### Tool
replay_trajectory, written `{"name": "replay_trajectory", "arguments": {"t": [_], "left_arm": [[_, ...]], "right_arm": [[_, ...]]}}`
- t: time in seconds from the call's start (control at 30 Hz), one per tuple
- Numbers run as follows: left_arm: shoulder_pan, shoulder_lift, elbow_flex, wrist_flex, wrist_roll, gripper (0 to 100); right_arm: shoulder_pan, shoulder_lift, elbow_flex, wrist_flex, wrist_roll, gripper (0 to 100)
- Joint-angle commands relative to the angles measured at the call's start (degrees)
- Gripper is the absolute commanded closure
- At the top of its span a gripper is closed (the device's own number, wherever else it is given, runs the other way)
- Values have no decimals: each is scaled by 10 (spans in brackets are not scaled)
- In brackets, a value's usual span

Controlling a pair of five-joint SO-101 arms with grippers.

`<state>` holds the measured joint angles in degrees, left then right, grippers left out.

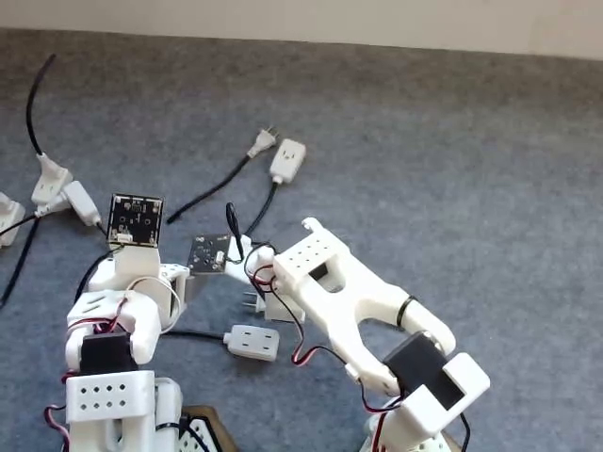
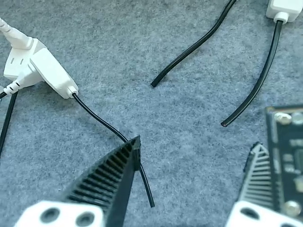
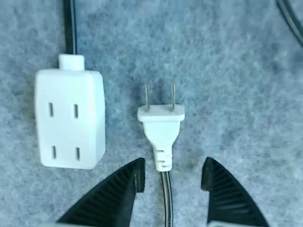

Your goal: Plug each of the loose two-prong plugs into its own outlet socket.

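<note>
A loose white two-prong plug point(image 3: 161, 124) lies flat on the grey carpet, prongs pointing away from my right gripper point(image 3: 173, 163). That gripper is open, its black fingers either side of the plug's cord just behind the body. A white outlet block point(image 3: 70, 118) with two socket pairs lies right beside the plug. In the high view this plug point(image 1: 251, 302) and outlet point(image 1: 252, 342) sit between the two arms. My left gripper point(image 2: 196, 142) hangs open over bare carpet and a black cord end. Farther back lie another loose plug point(image 1: 262, 142) and outlet point(image 1: 287, 160).
At the left a white plug and outlet pair point(image 1: 58, 188) sits joined together point(image 2: 33, 66), with another white piece point(image 1: 8, 212) at the edge. Black cords point(image 2: 189, 49) trail across the carpet. The right arm's camera board point(image 2: 286, 156) is close beside my left gripper.
</note>
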<state>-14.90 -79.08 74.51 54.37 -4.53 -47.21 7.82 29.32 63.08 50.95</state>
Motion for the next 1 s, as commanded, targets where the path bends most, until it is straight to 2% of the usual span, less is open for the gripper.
{"name": "replay_trajectory", "arguments": {"t": [0.0, 0.17, 0.37, 0.7, 0.87, 0.97], "left_arm": [[0, -7, -33, -13, 11, 667], [1, -7, -33, -13, 11, 667], [1, -7, -33, -13, 11, 667], [1, -7, -33, -13, 11, 667], [0, -7, -33, -13, 11, 667], [0, -7, -34, -13, 11, 667]], "right_arm": [[-48, 28, 38, 7, 1, 808], [-48, 58, 30, 35, -2, 816], [-48, 120, -52, 86, -19, 921], [-61, 125, -59, 80, -48, 917], [-60, 125, -59, 81, -49, 826], [-60, 126, -59, 84, -46, 815]]}}
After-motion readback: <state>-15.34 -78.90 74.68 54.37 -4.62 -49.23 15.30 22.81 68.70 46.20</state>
